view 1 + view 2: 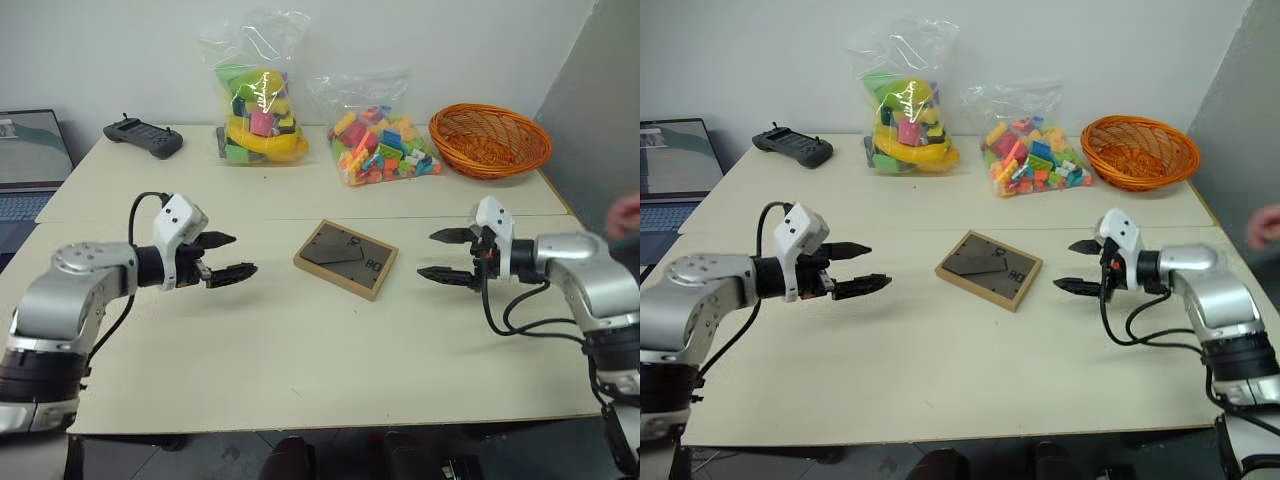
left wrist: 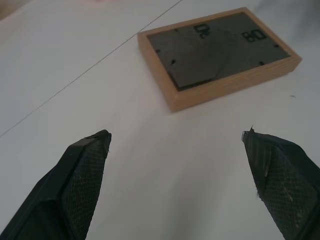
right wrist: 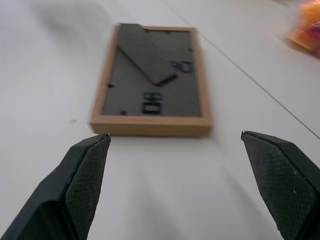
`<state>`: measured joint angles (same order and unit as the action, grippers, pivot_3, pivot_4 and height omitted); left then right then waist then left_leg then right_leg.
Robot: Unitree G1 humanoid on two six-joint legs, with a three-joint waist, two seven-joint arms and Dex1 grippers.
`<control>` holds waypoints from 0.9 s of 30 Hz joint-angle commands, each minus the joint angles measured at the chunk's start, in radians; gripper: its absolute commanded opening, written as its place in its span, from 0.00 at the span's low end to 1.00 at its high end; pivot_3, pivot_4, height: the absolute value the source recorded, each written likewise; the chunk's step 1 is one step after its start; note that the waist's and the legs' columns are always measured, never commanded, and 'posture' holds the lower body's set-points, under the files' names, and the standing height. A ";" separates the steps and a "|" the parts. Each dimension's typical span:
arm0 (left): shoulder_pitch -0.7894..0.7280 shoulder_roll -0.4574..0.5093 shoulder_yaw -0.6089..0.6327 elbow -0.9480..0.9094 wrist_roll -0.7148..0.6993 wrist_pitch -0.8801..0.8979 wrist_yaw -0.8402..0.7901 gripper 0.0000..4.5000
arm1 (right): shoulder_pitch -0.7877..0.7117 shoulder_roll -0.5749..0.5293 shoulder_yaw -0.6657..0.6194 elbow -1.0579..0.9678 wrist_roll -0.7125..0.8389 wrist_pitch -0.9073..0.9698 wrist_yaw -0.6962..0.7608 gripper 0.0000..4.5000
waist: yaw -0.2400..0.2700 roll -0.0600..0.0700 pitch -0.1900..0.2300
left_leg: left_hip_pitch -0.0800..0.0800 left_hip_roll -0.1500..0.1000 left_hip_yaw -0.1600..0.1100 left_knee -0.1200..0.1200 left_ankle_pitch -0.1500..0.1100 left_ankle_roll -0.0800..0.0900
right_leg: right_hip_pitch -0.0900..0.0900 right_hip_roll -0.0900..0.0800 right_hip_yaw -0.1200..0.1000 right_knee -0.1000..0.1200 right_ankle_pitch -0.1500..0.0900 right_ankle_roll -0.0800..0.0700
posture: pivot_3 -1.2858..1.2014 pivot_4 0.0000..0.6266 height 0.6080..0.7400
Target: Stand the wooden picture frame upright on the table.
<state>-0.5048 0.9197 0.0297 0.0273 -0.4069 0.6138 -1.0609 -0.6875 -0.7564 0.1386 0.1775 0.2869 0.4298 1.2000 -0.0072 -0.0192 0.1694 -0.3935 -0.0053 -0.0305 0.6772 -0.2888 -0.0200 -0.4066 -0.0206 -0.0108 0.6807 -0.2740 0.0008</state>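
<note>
lies face down mid-bench (image 1: 300, 370): wooden picture frame (image 1: 345, 259), stand folded flat. flanked by left fingers (image 1: 222, 257) and right fingers (image 1: 446, 255), spread wide, empty, ready to pinch.

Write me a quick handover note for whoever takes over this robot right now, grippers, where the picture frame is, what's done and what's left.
Left gripper: open, holding nothing, off the frame's left side.
Right gripper: open, holding nothing, off the frame's right side. Both point inward at the frame.
Wooden picture frame: lying flat, face down, dark back panel up, near the middle of the table, just in front of its seam. The stand looks folded flat against the back.
Done: nothing yet; the frame is untouched.
Left: grasp the frame, fold out the stand, set it upright.
</note>
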 commanded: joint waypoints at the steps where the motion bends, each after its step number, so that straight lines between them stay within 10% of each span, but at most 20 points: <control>1: -0.038 -0.002 -0.029 0.057 0.059 -0.080 -0.019 1.00 | -0.071 0.009 0.031 0.111 -0.061 -0.085 0.038 0.99 | 0.000 0.000 0.000 | 0.000 0.000 0.000 0.000 0.000 0.000 | 0.000 0.000 0.000 0.000 0.000 0.000 | 0.52 0.24 1.00; 10: -0.044 -0.087 -0.011 0.099 0.090 -0.153 0.046 0.90 | -0.274 0.176 0.031 0.411 -0.167 -0.173 -0.146 1.00 | -0.004 0.000 0.000 | -0.004 0.001 0.002 0.001 0.000 -0.001 | -0.005 -0.001 0.002 0.001 0.000 0.000 | 0.52 0.24 1.00; 27: 0.044 -0.335 -0.120 0.127 0.206 -0.232 0.208 0.04 | -0.447 0.406 0.157 0.954 -0.476 -0.556 -0.390 0.05 | -0.024 0.000 0.000 | -0.005 0.001 0.005 0.002 0.003 -0.005 | -0.006 -0.002 0.002 0.002 0.000 0.000 | 0.52 0.24 1.00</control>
<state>-0.4360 0.5860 -0.0875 0.1407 -0.2193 0.4117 -0.8600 -1.1122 -0.3534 0.2974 1.1288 -0.1793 -0.0978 0.8000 -0.0310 -0.0193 0.1694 -0.3991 -0.0046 -0.0251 0.6786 -0.2861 -0.0247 -0.4128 -0.0231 -0.0089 0.6823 -0.2737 0.0009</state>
